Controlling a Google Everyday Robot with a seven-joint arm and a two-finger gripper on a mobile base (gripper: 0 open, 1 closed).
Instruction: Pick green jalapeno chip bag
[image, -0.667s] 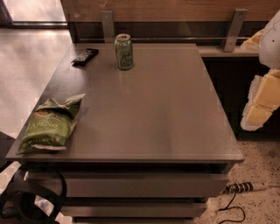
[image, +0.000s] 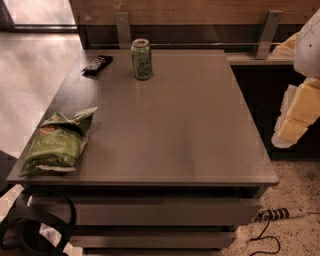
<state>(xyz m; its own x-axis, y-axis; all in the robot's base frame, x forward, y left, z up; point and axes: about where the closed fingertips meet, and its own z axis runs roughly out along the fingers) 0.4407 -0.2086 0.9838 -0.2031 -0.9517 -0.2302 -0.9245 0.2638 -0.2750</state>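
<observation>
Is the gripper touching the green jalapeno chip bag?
No, the gripper is off the table to the right, while the green jalapeno chip bag lies at its front-left corner.

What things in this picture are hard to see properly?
Camera view:
The gripper, right of the table: partly cut off by the picture's edge.
The green jalapeno chip bag, front-left corner: crumples hide part of its name.
The black object, back-left: too dark to identify.
The green can: label too small to read.
</observation>
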